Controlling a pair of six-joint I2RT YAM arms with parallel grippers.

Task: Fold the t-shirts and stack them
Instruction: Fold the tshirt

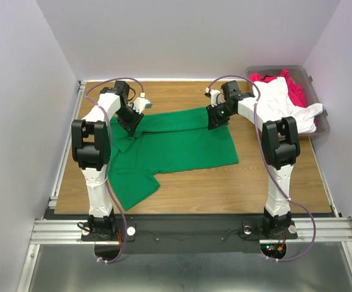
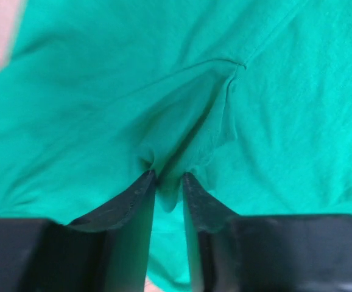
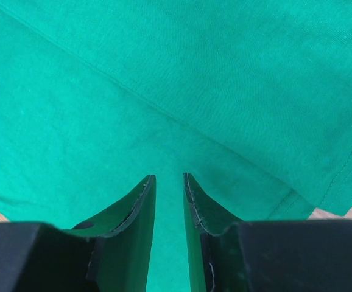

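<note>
Currently the green t-shirt (image 1: pixel 176 146) lies on the tabletop (image 1: pixel 255 182), and its far edge appears doubled over toward the middle.

- Left pincer (image 2: pixel 167 180): narrow, with a ridge of green cloth loose between its tips beside a seam.
- Right pincer (image 3: pixel 168 182): equally narrow over flat cloth near the hem. It holds nothing.
- Risk 1: if only one side catches cloth, a joint lift would likely skew the fold and drag the shirt sideways.
- Risk 2: the cloth at the left pincer is not gripped and may slip under tension.
- Cloth: bright green and soft. It is wrinkled at the near-left sleeve, which juts toward the bases.
- White t-shirt (image 1: pixel 279 100) drapes over the bin (image 1: pixel 278 68). Red t-shirt (image 1: pixel 295 91) is inside it.
</note>
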